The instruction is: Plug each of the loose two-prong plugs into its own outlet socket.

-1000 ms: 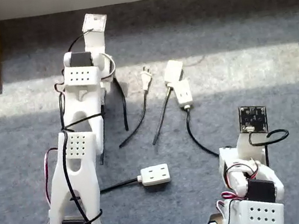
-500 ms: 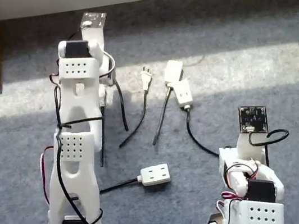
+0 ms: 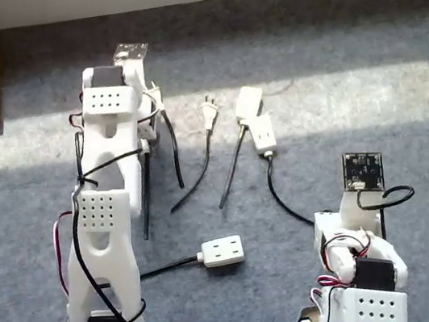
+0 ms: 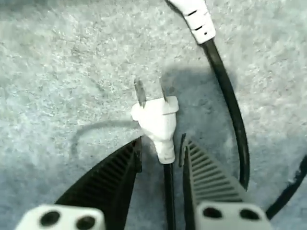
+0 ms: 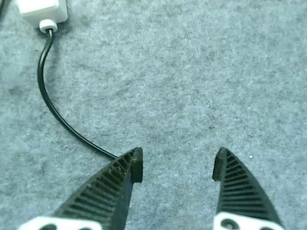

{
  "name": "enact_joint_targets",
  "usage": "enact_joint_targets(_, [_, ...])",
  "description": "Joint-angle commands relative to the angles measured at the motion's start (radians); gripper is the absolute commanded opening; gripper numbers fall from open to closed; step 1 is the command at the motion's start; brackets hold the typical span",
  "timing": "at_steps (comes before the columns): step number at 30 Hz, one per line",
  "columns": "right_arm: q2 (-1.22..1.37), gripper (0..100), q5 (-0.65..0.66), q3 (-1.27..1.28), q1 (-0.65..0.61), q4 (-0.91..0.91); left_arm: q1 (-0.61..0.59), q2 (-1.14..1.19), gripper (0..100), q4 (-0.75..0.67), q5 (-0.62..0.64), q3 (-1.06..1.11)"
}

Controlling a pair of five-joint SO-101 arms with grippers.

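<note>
1. The left gripper (image 4: 161, 146) hangs low over the grey carpet (image 4: 48, 72) with its claw released. Its fingers (image 4: 120, 167) straddle the tail of a white two-prong plug (image 4: 156, 120), which lies flat with its prongs pointing away.
2. Just right of that arm lies a second loose plug (image 3: 208, 111). Nearer the arm bases sits an outlet socket (image 3: 221, 250).
3. The right gripper (image 5: 177, 165) is spread wide, holding nothing, above carpet beside a black cord (image 5: 53, 115).
</note>
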Motion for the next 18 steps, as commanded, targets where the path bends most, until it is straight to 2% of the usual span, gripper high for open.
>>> enact_joint_targets(1, [-0.007, 23.5, 0.008, -0.015, -0.005, 0.002, -0.010, -0.065, 15, 0.011, -0.008, 0.033])
enact_joint_targets(11, [-0.007, 23.5, 0.008, -0.015, -0.005, 0.002, -0.002, -0.059, 15, -0.012, -0.008, 0.038])
enact_joint_targets(16, [-0.007, 23.5, 0.008, -0.015, -0.005, 0.002, 0.031, -0.058, 2, -0.014, -0.015, 0.041])
enact_joint_targets(18, [-0.007, 23.5, 0.008, -0.015, -0.005, 0.002, 0.044, -0.058, 1, -0.009, -0.046, 0.036])
